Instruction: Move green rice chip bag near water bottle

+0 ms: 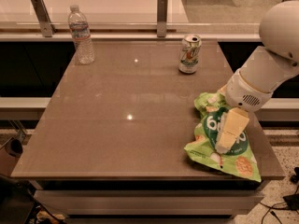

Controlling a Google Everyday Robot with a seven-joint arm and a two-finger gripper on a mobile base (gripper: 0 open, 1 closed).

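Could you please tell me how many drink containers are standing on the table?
2. The water bottle stands at the far left corner; the soda can stands near the far edge, right of centre. The claw is over the green rice chip bag at the near right.

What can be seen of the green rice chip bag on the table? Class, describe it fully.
The green rice chip bag is a crinkled, shiny light-green packet with a round dark-green label in white lettering and pictures of round chips. It lies flat on the table near the front right corner, its lower edge close to the front edge. The gripper is directly over the label, hiding part of it; whether it touches the bag cannot be told.
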